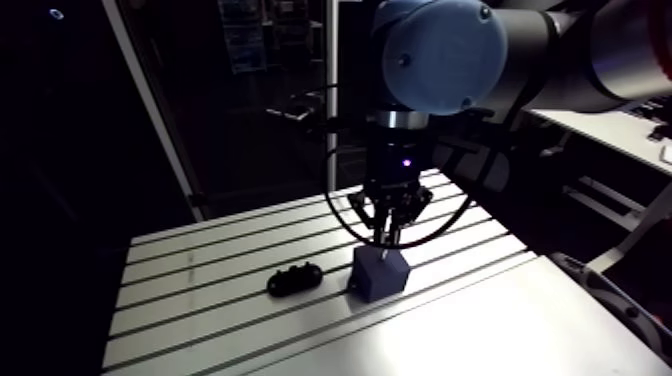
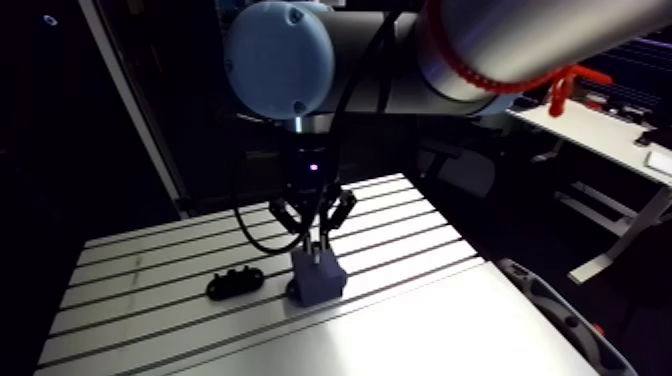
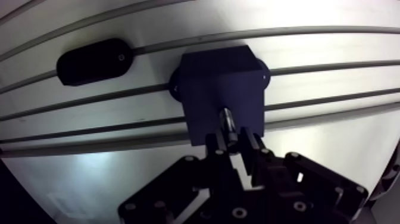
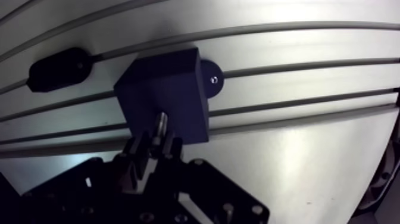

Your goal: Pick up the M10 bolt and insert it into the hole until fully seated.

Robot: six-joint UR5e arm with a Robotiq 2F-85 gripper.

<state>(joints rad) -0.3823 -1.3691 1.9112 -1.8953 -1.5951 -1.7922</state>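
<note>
A dark blue block (image 3: pixel 221 89) is fixed on the slotted table (image 1: pixel 220 255), right under my gripper (image 3: pixel 235 142). My gripper is shut on a metal bolt (image 3: pixel 229 126), whose shank points down at the block's top face. The bolt's tip is over or touching that face; the hole itself is hidden by the bolt. In the arm view the gripper (image 1: pixel 388 235) hangs straight down just above the block (image 1: pixel 379 272).
A black oval holder (image 3: pixel 92 61) lies on the table beside the block, away from the gripper; in the arm view the holder (image 1: pixel 294 280) sits left of the block. Smooth plate (image 1: pixel 470 330) runs along the table's near edge.
</note>
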